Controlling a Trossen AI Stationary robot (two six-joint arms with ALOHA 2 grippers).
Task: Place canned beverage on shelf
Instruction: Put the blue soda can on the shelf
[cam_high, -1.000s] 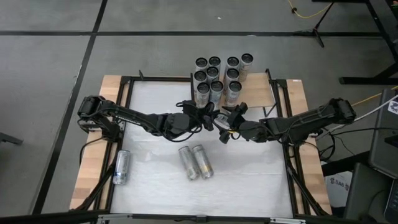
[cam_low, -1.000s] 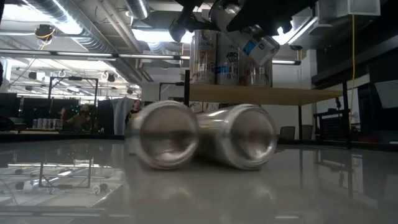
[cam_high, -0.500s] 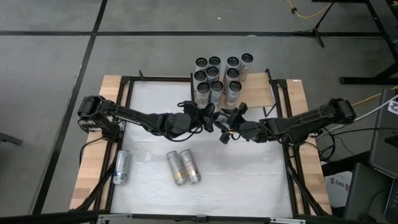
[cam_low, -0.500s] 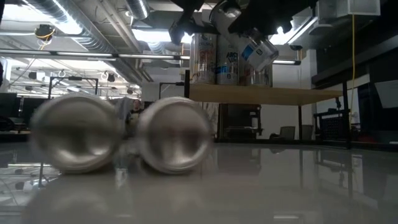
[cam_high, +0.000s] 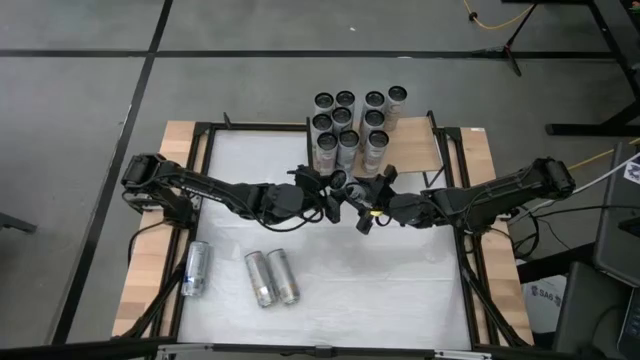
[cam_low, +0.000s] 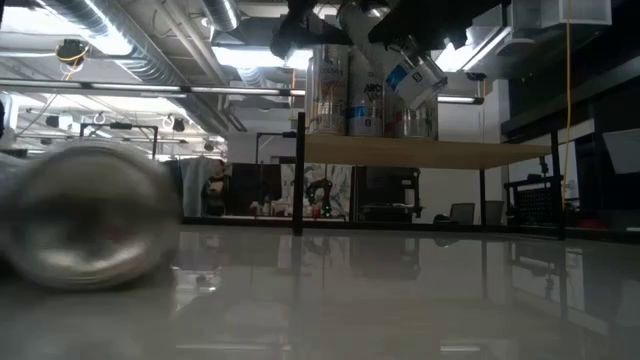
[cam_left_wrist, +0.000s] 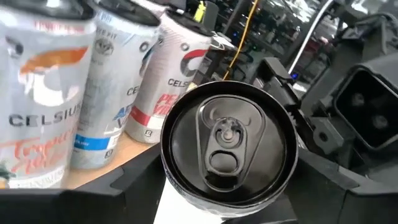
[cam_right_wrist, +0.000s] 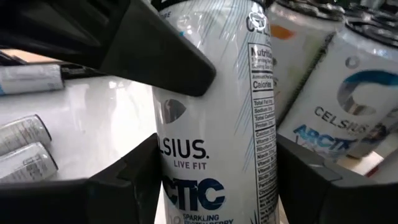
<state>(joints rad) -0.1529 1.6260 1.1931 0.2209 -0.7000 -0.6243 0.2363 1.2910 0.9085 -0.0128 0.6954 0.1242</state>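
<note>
A white-and-blue can hangs tilted in the air just in front of the shelf, between my two grippers. My right gripper is shut on its body. My left gripper is at the can's top end, which faces its camera. In the low view the can leans above the shelf board, its top toward the left. Several cans stand upright on the shelf. My right gripper pinches the can's body between its two fingers, one on either side wall. The fingers come about level from the table's right side and lie across the can. The can is clear of table and shelf, tilted.
Two loose cans lie side by side on the white tabletop toward its near left; the low view shows one as a blur. A third can lies by the left edge. Black shelf posts stand at the board's corners.
The two loose cans on the table have rolled together from the middle toward the table's left and near edges. Both arms have stayed about where they were, with the tilted can between them.
</note>
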